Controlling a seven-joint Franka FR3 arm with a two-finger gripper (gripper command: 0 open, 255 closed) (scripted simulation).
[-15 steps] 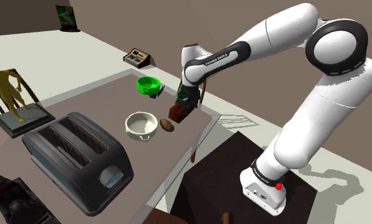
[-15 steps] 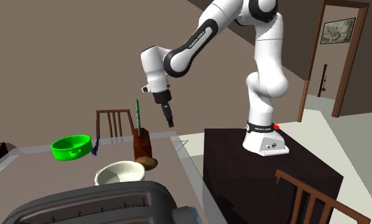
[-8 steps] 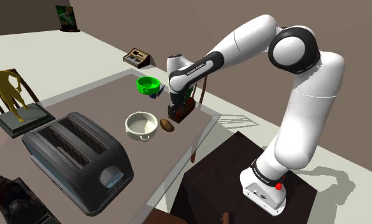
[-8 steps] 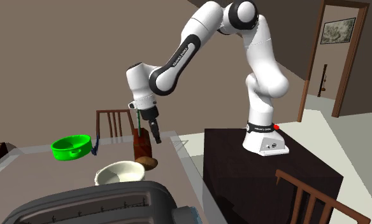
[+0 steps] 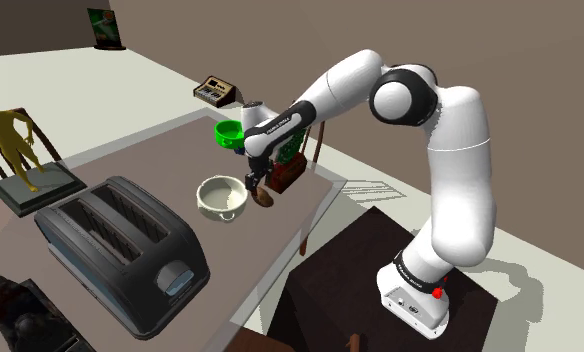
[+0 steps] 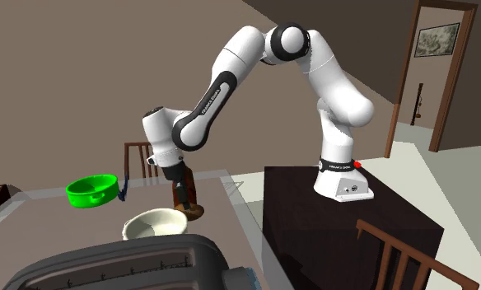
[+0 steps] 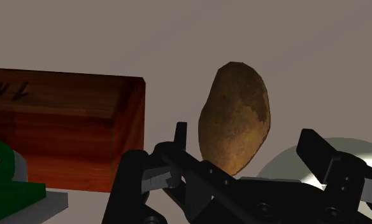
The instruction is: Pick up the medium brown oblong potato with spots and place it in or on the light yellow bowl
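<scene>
We saw the table (image 5: 150,160) bearing everything, with the pale yellow bowl (image 5: 221,196) as our landmark near its edge. The white arm (image 5: 450,170) reached down just beside the pale yellow bowl. A black toaster (image 5: 120,250) lay near that bowl, toward the shoulder view's lower left. A wooden block (image 5: 288,172) stood near it on the other side. A green bowl (image 5: 230,132) sat beyond it, apart. The potato (image 7: 234,118) lay on the table just beside the pale yellow bowl, outside it. The claw (image 7: 242,143) hung low over the potato, its fingers (image 7: 178,159) spread apart on either side, not clasping it.
</scene>
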